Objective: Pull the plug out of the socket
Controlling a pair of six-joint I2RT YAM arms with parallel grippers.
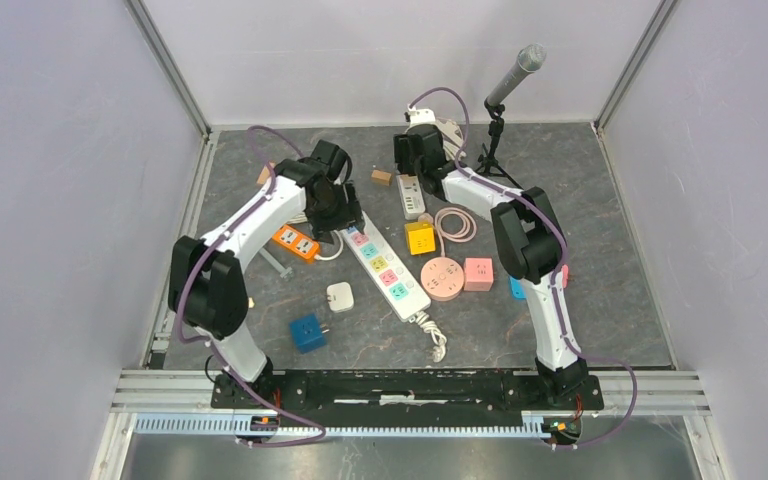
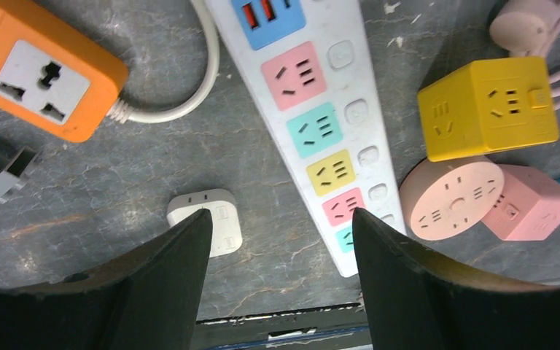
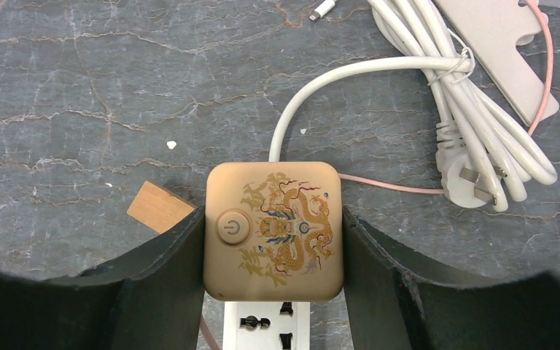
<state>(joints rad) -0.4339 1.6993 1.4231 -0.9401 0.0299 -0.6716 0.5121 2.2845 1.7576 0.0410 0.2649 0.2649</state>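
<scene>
Close to the arm bases a blue cube socket (image 1: 308, 332) sits on the table (image 1: 500, 335), with a small white adapter (image 1: 340, 297) just beyond it. A long white power strip (image 1: 387, 272) with pastel outlets runs diagonally away from there, and a round pink socket (image 1: 443, 278), a pink cube (image 1: 478, 273) and a yellow cube (image 1: 420, 237) lie to its right. The left end effector (image 2: 281, 219) hangs over the far end of this strip, released, its fingers spread wide above the table; an orange socket block (image 2: 40, 69) lies to its left. Farther back, the right end effector (image 3: 273, 215) is grasping the tan plug (image 3: 273, 237), a square piece with a dragon print and a power button: both fingers (image 3: 168, 270) lie against its sides. The plug is seated at the end of a white socket strip (image 3: 266, 324), a white cable (image 3: 273, 142) leaving its far side. A small wooden block (image 3: 159, 208) lies just beside it, a coiled cable bundle (image 3: 496, 146) lies beyond, and a microphone (image 1: 516, 72) rises at the rear
</scene>
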